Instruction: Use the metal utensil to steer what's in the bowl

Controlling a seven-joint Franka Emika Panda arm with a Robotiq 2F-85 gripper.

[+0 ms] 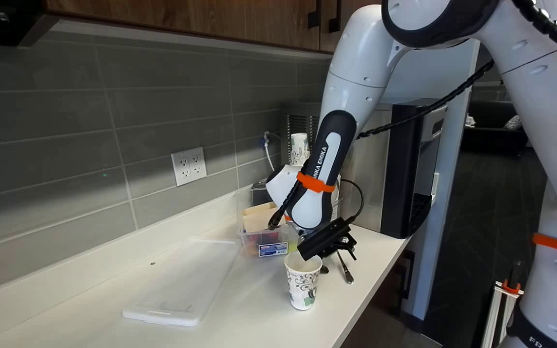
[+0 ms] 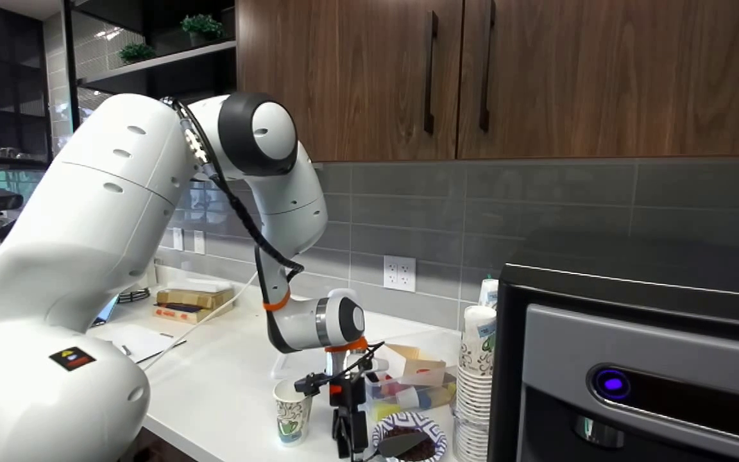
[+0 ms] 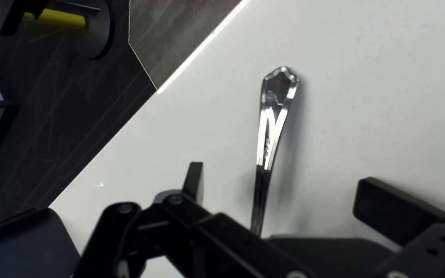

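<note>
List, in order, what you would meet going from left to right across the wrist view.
Yellow cylindrical bar, one black claw fingertip, shiny silver metal utensil handle, the other black claw fingertip.

An exterior view looks along the counter; an exterior view faces cabinets, machine near right. Both share arm and cup. The wrist view looks closely down.

Bowl: white, blue-violet geometric pattern
Metal utensil: silver
Gripper: black
Paper cup: white, dark swirls, green mark
</note>
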